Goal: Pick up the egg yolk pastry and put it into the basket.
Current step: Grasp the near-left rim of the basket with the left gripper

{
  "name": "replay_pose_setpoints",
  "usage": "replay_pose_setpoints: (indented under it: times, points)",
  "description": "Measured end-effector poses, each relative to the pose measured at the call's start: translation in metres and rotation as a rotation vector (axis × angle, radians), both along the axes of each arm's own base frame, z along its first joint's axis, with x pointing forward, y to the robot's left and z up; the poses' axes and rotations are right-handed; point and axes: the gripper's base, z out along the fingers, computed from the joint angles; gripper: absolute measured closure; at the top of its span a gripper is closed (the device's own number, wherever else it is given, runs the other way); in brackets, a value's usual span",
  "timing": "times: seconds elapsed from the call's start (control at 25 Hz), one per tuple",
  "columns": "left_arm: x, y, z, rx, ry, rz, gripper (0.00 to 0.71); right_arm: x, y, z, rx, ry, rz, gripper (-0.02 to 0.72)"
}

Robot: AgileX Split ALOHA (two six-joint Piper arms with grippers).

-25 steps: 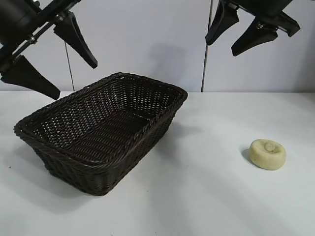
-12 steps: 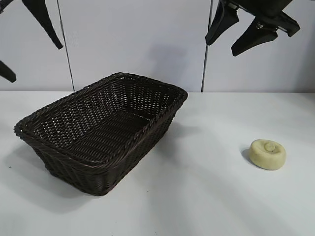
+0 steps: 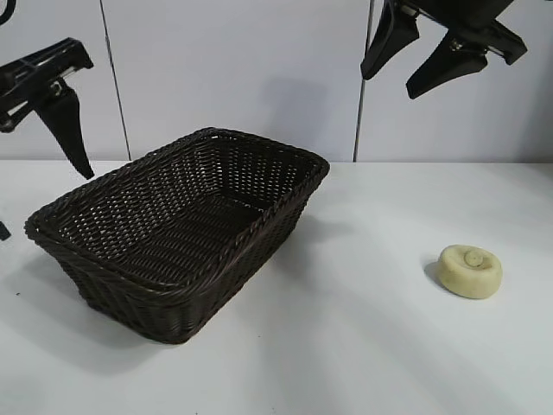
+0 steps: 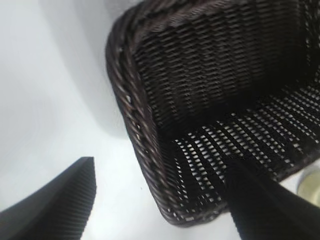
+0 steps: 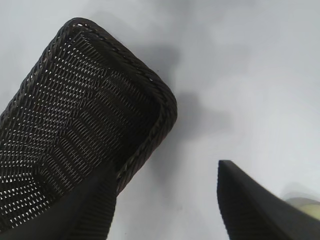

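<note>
The egg yolk pastry (image 3: 469,271), a pale round puck with a knob on top, lies on the white table at the right, far from both grippers. The dark wicker basket (image 3: 259,138) stands left of centre with nothing in it. My right gripper (image 3: 391,82) hangs open high above the gap between the basket and the pastry. The right wrist view shows it (image 5: 165,165) over bare table, with the basket (image 5: 167,107) beside one finger and the pastry (image 5: 307,205) peeking past the other. My left gripper (image 3: 45,201) is open at the basket's left end, holding nothing (image 4: 162,162).
The white table (image 3: 346,346) spreads wide in front of and between the basket and the pastry. A pale panelled wall (image 3: 242,69) stands behind it. In the left wrist view the basket's corner (image 4: 132,105) lies between the fingers.
The left arm has swung from above the basket's left side left, partly out of view, then down at the left edge. The right arm, the basket and the pastry have not moved.
</note>
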Motion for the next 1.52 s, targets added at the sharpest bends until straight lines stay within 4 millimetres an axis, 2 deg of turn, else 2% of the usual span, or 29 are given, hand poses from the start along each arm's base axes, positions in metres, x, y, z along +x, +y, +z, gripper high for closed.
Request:
replay_pose_setpoints:
  times: [0.24, 0.36, 0.76, 1.04, 1.2, 1.4, 1.52]
  points:
    - [0.001, 0.000, -0.006, -0.008, -0.018, 0.013, 0.186, 0.000, 0.000, 0.000, 0.000, 0.000, 0.000, 0.269]
    - [0.005, -0.002, -0.015, -0.005, 0.007, 0.018, 0.186, 0.000, 0.000, 0.000, 0.000, 0.000, 0.000, 0.269]
    - [0.029, -0.011, -0.064, 0.013, 0.044, 0.043, 0.186, 0.000, 0.000, 0.000, -0.001, 0.000, 0.000, 0.269]
    - [0.036, -0.013, -0.091, 0.035, 0.086, 0.051, 0.191, 0.000, 0.000, 0.000, -0.001, 0.000, 0.000, 0.269]
    - [0.037, -0.013, -0.092, 0.036, 0.084, 0.051, 0.288, 0.000, 0.000, 0.000, -0.001, 0.000, 0.000, 0.269]
    - [0.037, -0.013, -0.092, 0.036, 0.084, 0.051, 0.515, 0.000, 0.000, 0.000, -0.001, 0.000, 0.000, 0.269]
    - [0.038, -0.014, -0.092, 0.022, 0.073, 0.070, 0.604, 0.000, 0.000, 0.000, -0.001, 0.000, 0.000, 0.269]
